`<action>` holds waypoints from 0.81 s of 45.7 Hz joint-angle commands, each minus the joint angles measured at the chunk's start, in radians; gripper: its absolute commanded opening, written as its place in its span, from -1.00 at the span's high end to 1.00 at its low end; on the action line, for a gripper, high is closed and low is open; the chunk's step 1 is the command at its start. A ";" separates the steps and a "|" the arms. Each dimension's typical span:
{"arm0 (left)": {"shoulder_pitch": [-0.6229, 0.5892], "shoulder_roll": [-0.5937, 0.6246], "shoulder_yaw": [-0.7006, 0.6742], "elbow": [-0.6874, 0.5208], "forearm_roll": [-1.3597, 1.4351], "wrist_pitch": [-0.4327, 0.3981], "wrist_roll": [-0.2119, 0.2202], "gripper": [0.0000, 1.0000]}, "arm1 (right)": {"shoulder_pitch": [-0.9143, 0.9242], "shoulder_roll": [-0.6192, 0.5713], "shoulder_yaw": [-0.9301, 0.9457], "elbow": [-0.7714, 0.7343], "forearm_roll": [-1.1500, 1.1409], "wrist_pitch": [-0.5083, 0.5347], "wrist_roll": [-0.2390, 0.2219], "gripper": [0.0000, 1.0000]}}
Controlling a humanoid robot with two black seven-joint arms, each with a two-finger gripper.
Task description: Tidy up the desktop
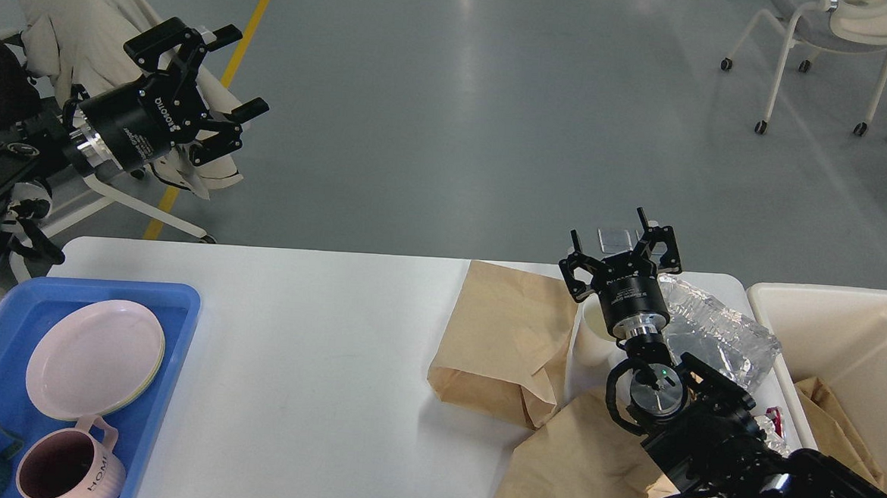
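White surface (316, 364) is filling the lower frame, long axis running left-right, far edge facing grey floor (458, 113). Left gripper (221, 78) is hovering off the far-left corner, fingers apart, empty. Blue tray (182, 304) is sitting at left, paper bags (500, 335) right of centre. Right gripper (617, 235) is hovering over the far-right edge, fingers apart, empty. Cream bin (827, 307) is standing beside the surface's right end.

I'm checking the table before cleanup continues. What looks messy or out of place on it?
The right end of the desktop is cluttered: two crumpled brown paper bags overlap beside a crinkled clear plastic container and a white cup. The dishes sit neatly in the blue tray.
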 commanded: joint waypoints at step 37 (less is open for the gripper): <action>0.079 -0.034 -0.333 0.003 -0.080 0.000 0.082 -0.92 | 0.002 0.000 0.001 0.002 0.000 0.000 0.000 -1.00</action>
